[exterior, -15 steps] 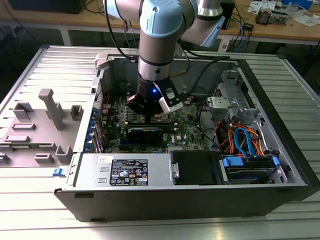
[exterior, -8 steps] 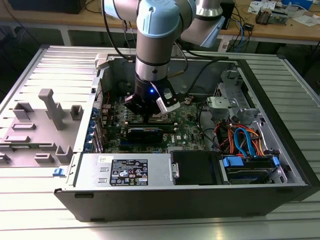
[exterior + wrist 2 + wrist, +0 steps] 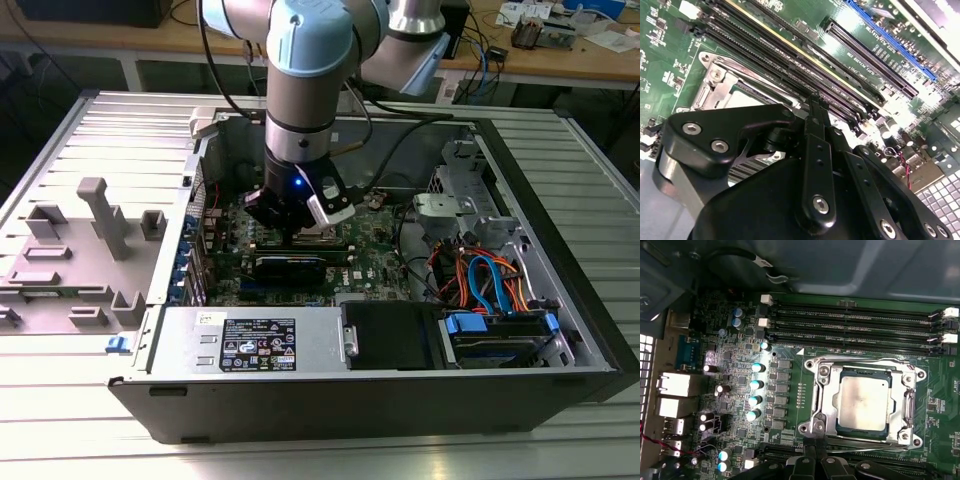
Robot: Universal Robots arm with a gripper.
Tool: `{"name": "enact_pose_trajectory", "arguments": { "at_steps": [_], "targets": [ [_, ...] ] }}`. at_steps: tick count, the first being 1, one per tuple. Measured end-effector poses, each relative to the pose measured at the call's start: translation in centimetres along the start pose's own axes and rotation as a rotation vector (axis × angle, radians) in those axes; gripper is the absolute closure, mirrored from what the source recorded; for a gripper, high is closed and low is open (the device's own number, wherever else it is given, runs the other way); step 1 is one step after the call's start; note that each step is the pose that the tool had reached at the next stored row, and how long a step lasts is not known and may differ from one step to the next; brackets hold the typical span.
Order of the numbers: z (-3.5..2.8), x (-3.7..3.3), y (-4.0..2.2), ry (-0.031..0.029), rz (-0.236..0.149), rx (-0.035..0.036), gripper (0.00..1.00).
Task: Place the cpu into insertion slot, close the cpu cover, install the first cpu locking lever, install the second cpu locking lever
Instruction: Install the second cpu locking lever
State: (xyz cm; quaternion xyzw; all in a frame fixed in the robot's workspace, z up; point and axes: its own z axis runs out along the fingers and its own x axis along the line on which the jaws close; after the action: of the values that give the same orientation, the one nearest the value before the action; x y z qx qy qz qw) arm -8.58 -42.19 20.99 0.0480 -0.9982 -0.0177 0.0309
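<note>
In the first wrist view the cpu (image 3: 863, 403) lies flat in the insertion slot (image 3: 860, 431), its dull metal top showing through the cut-out of the cpu cover (image 3: 826, 395), which is folded down around it. So the chip looks seated and the cover closed. A thin metal rod runs along the socket edge nearest the tool (image 3: 816, 456); it may be one of the locking levers, but whether it is hooked down I cannot say from this angle.

The tool hangs just beside that same edge of the socket, low over the motherboard (image 3: 735, 390). In both wrist views its two slim black fingertips (image 3: 814, 107) meet at a narrow point with no visible gap and nothing between them, so they appear pressed together and empty. That pose suits pushing or hooking a thin lever better than gripping a flat part, which would explain why the tips sit at the socket's rim and not over the chip.

Beyond the socket from the tool run the long black memory slots (image 3: 860, 322). In the exterior view the arm (image 3: 305, 90) reaches straight down into the open computer case (image 3: 560, 250), which lies on its side on the ribbed metal surface (image 3: 90, 440).
</note>
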Motion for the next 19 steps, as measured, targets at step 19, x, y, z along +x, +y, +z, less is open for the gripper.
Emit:
{"name": "enact_pose_trajectory", "arguments": {
  "at_steps": [19],
  "targets": [
    [0.10, 0.74, 0.06, 0.0000, 0.000, -0.0009, 0.89]
  ]
}}
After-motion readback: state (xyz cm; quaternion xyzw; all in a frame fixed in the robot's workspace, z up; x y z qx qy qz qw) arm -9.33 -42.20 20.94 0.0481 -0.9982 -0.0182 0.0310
